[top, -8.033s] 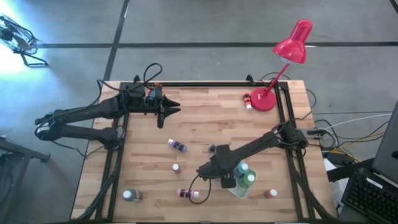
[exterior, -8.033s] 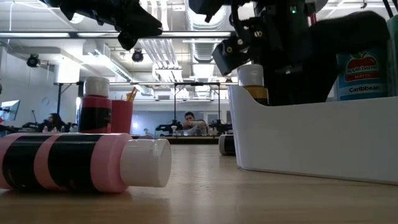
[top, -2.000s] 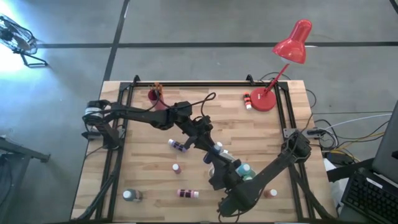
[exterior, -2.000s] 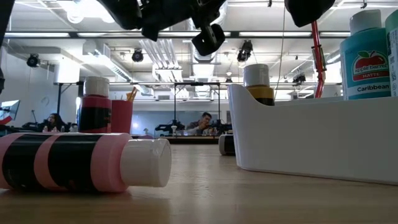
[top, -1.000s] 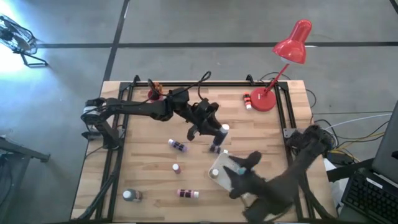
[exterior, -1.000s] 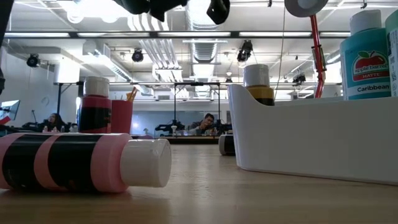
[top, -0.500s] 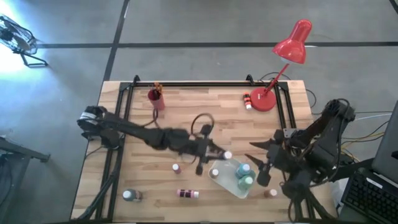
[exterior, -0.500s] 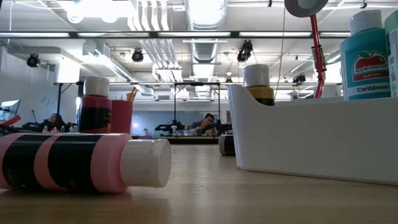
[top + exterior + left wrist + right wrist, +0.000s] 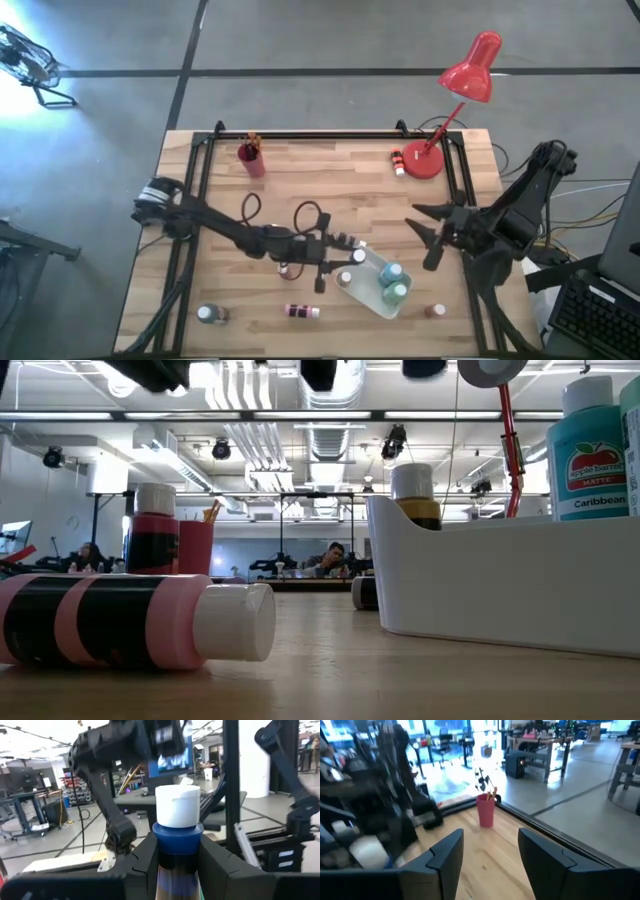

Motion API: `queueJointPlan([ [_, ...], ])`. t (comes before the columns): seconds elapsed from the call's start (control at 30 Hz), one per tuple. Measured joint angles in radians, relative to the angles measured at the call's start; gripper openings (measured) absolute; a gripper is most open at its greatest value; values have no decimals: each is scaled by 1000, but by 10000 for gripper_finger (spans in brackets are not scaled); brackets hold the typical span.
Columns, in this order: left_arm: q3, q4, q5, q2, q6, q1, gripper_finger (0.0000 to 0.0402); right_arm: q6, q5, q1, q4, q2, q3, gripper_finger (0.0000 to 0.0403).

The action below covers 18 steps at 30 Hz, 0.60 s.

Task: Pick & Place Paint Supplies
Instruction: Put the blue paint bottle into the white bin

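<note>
L jaws (image 9: 177, 865) clamped on a blue paint bottle (image 9: 177, 840) w/ white ribbed cap, gripped on the body just below the shoulder, cap sticking out past the tips; in the high view that gripper (image 9: 335, 260) sits mid-tabletop, just beside the white bin (image 9: 368, 291). Judgement: bottle looks like smooth rigid plastic, light, cylindrical, so likely slippery and prone to rolling or twisting; mid-body hold across the diameter seems right, not on the cap, which is narrower and could turn. R jaws (image 9: 487, 850) stand apart w/ nothing between; R gripper (image 9: 428, 235) hangs near the tabletop's right edge, well apart from the bin. Bin: white plastic, rounded corners, matte walls, already holding teal and green bottles (image 9: 390, 280) upright. Loose bottles lie elsewhere: pink-and-black one (image 9: 135, 622) on its side, glossy label, ridged white cap; one near the front-left corner (image 9: 207, 314); one front-right (image 9: 433, 311). Red cup w/ brushes (image 9: 249, 158) at the back left; tabletop (image 9: 330, 190) is pale wood planks; red desk lamp (image 9: 455, 95) back right.
</note>
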State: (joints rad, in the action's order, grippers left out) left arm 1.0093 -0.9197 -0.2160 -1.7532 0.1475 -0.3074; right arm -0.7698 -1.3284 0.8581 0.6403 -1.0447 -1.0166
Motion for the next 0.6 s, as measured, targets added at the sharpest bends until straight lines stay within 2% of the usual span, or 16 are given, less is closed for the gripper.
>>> queueJointPlan([
  [0.2, 4, -159, -1, -132, -19, 5, 103, 48, -10, 1, -77, 71, 71, 174],
  [0.33, 33, -179, 12, -192, -23, 6, 103, 50, -11, 1, -76, 86, 88, 168],
  [0.5, 69, -162, 151, -237, -22, 20, 103, 70, -11, 1, -85, 84, 88, 160],
  [0.6, 66, -156, 274, -265, -49, 56, 103, 74, -10, 1, -95, 78, 89, 155],
])
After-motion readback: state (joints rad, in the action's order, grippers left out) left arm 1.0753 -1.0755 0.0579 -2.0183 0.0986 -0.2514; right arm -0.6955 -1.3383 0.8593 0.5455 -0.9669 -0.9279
